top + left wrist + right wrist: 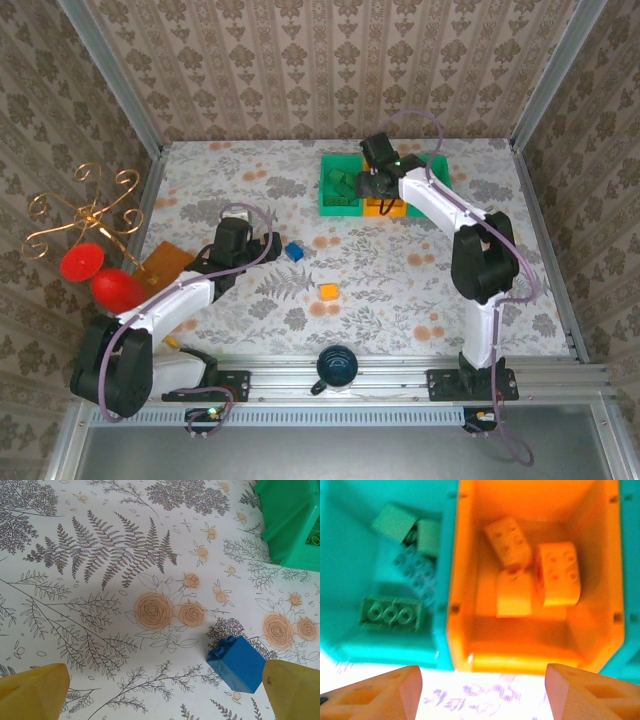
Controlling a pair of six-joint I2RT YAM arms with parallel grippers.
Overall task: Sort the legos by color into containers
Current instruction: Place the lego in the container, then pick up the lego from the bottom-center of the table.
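Open tabletop (400, 290) stretches between the arms, a blue lego (293, 252) and an orange lego (328, 292) lying apart on it. At the far side the green bin (339, 209) and orange bin (384, 209) stand wall to wall, tops open, the right gripper (376, 187) hanging above them. A gold ornament (85, 210) and red shapes (105, 280) crowd the left edge.

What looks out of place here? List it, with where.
A blue brick and, nearer the arm bases, an orange brick lie loose on the table, outside the bins. Nothing looks spilled or damaged.
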